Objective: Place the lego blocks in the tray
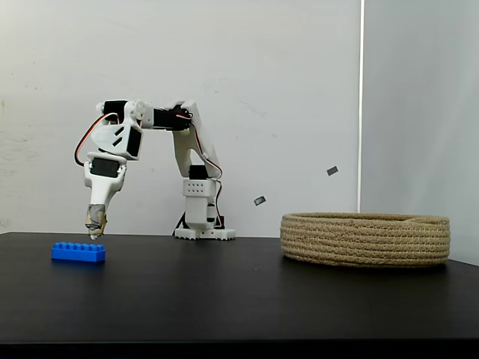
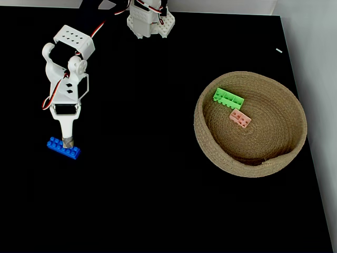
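Observation:
The long blue lego block (image 1: 78,253) lies flat on the black table at the left, also seen from above (image 2: 63,148). My gripper (image 1: 95,233) points straight down just above the block's right end, and from above the gripper (image 2: 67,143) overlaps the block's middle. Its taped fingers are partly open and hold nothing. The tray (image 1: 365,239) is a low coiled-rope basket at the right, its rim (image 2: 206,138) far from the gripper. Inside it lie the green block (image 2: 228,98) and the pale pink block (image 2: 240,118).
The arm's white base (image 1: 203,224) stands at the back of the table, base (image 2: 149,23) at the top in the view from above. A wide stretch of black tabletop (image 2: 137,137) separates the blue block from the tray. The table's right edge runs close behind the tray.

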